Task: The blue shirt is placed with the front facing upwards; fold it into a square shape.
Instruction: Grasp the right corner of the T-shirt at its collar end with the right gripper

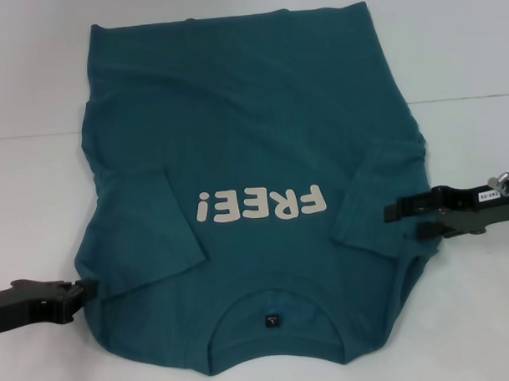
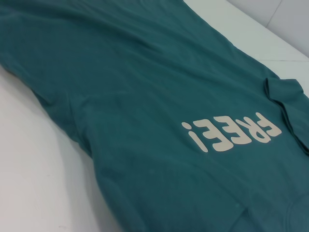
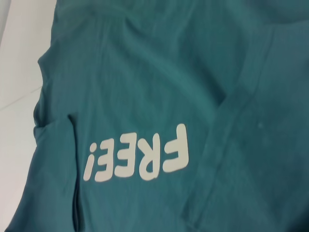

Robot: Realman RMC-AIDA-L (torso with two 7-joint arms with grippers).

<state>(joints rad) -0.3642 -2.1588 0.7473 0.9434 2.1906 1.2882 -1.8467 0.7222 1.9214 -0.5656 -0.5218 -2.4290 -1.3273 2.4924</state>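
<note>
The collar with its small neck label (image 1: 272,320) lies nearest to me, and the blue shirt (image 1: 253,140) is spread face up on the white counter (image 1: 467,49), between my two tools. Both sleeves are already folded inward over the chest; the body is still at full length. My left tool (image 1: 89,289) touches the shoulder edge, while my right tool (image 1: 410,219) is spread at the other sleeve. I cannot tell whether the left one is pinching cloth.
</note>
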